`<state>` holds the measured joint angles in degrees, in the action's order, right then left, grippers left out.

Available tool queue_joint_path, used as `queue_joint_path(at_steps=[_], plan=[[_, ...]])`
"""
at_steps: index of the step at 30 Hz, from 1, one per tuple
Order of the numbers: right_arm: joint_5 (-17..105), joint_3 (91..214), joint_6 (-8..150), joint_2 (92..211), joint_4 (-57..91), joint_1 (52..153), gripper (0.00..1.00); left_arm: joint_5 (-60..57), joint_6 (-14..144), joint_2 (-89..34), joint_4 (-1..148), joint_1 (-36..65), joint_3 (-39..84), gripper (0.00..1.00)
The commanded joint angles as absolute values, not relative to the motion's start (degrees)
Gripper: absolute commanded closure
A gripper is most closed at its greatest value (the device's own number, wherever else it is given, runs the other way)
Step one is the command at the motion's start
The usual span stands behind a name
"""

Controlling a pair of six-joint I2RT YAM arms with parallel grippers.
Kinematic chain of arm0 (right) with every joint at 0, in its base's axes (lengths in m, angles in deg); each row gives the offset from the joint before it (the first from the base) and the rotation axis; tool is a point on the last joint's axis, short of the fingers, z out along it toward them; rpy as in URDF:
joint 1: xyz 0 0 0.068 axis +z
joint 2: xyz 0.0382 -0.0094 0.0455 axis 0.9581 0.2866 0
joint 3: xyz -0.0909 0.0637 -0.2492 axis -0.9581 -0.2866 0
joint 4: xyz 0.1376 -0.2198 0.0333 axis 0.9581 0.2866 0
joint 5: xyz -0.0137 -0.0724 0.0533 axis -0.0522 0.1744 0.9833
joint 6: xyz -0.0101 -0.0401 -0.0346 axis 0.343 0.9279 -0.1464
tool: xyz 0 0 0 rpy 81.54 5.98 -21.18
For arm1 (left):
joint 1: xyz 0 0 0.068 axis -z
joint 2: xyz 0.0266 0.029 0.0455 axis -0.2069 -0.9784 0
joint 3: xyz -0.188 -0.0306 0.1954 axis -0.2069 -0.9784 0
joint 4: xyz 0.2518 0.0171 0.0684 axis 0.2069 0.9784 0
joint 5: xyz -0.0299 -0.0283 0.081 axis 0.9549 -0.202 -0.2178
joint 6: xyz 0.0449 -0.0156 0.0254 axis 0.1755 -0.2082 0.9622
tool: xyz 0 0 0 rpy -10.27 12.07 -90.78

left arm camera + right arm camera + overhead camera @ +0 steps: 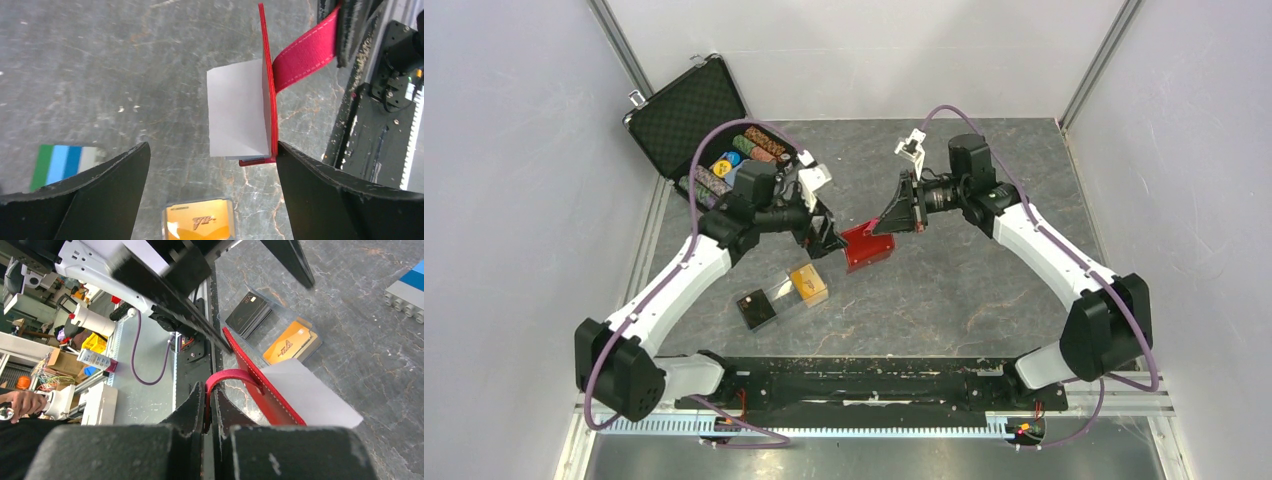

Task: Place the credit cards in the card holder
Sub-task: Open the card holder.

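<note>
The left gripper (212,147) hangs spread wide, gripping nothing. Below it the orange credit cards (200,224) lie in a clear tray (782,292), the top one reading "VIP", cut off at the left wrist view's edge. The black stack (248,316) beside them shows only in the other views. Just right, the red card holder (867,246) hangs in the air, a pale sheet (237,115), perhaps a card, against it. The right gripper (207,391) is clenched on its strap (235,375).

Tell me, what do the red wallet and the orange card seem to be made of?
Red wallet: leather or an imitation, I can't tell which; matte surface with pale stitching along its edge and strap. Orange card: probably glossy plastic, judging by its sheen and printed lettering.
</note>
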<state>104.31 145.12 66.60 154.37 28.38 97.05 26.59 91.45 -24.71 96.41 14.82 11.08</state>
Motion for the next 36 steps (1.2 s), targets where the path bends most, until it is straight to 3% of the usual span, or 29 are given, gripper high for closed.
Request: queue_joint_path(at_steps=[1, 8, 13, 19, 36], plan=[[107.3, 147.2, 68.5, 155.4, 27.4, 95.3, 1.00, 30.0, 92.3, -19.0, 91.9, 9.8, 11.0, 0.00], [110.0, 148.3, 68.1, 155.6, 28.3, 95.1, 1.00, 29.4, 92.0, -21.7, 89.8, 7.5, 8.8, 0.00], [111.6, 148.1, 67.9, 155.8, 28.5, 95.2, 1.00, 39.6, 89.4, -27.5, 83.8, 7.6, 9.7, 0.00], [112.2, 148.2, 67.8, 156.8, 28.5, 96.4, 1.00, 38.2, 84.7, -33.2, 77.9, 14.4, 12.4, 0.00], [113.8, 154.2, 66.5, 163.0, 28.6, 96.8, 1.00, 36.4, 82.4, -30.3, 71.4, 19.8, 7.8, 0.00]])
